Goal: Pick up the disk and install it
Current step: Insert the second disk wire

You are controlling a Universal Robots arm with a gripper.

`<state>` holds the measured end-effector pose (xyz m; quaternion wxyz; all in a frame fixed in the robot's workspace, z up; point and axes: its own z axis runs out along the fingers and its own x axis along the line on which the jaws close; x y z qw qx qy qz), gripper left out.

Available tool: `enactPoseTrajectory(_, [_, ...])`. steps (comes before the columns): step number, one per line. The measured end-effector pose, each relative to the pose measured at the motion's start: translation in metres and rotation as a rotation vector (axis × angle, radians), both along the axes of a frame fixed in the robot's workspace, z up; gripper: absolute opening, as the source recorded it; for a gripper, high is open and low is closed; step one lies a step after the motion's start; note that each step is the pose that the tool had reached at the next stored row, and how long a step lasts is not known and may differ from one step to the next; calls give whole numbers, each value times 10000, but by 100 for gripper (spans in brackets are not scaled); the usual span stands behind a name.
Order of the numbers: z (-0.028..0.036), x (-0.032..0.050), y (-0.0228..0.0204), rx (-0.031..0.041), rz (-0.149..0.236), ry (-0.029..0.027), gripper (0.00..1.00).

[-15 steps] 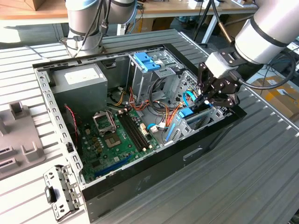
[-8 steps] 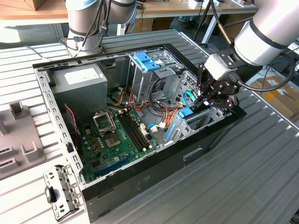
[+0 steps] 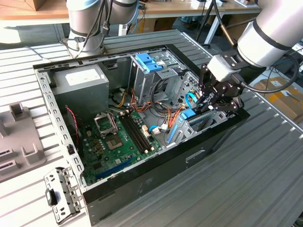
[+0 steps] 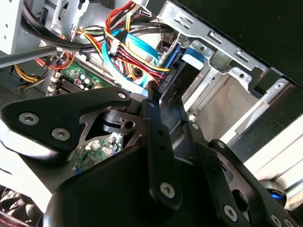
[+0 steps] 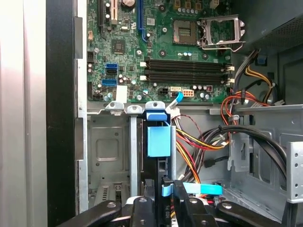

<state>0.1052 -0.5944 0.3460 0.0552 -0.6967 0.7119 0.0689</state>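
The disk (image 3: 187, 116), dark with bright blue rails and end tab, stands on edge in the drive bay at the corner of the open computer case (image 3: 142, 184) on the exterior view's right. My gripper (image 3: 214, 105) sits right at the disk's outer end. In the first wrist view the disk (image 5: 157, 139) runs away from my gripper (image 5: 163, 201), whose black fingers (image 5: 144, 208) press its dark body from both sides. The second wrist view shows the gripper (image 4: 165, 101) linkage over the bay and the disk's blue tab (image 4: 193, 53) against the metal frame.
Bundled red, yellow and blue cables (image 5: 199, 142) run beside the bay. The green motherboard (image 3: 118, 137) fills the case floor, with a grey power supply (image 3: 80, 82) and a pale blue bracket (image 3: 149, 61) at the back. A loose metal panel (image 3: 59, 194) lies outside the case.
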Motion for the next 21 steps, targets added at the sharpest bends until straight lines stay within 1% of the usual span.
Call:
enactPoseTrajectory(1, [58,0,2,8,0,-6,30])
enactPoseTrajectory(2, [99,0,7,10,-1,-14,30])
enactPoseTrajectory(3, [111,0,17,9,-1,-16,30])
enactPoseTrajectory(4, [113,-1,41,14,-1,-17,29])
enactPoseTrajectory(5, [113,-1,43,30,-1,-17,29])
enactPoseTrajectory(6, [112,-1,44,53,0,-17,22])
enactPoseTrajectory(7, [108,-1,44,97,0,-17,15])
enactPoseTrajectory(8, [104,-1,44,119,-1,-17,11])
enactPoseTrajectory(9, [99,-1,44,140,-1,-16,11])
enactPoseTrajectory(12, [73,-1,19,143,-1,9,11])
enactPoseTrajectory(17, [-18,1,12,138,-1,98,11])
enactPoseTrajectory(18, [-52,1,11,126,-2,135,11])
enactPoseTrajectory(19, [-77,2,11,122,-1,159,11])
enactPoseTrajectory(20, [-93,2,10,131,-1,168,11])
enactPoseTrajectory(21, [-87,2,3,120,-1,170,11])
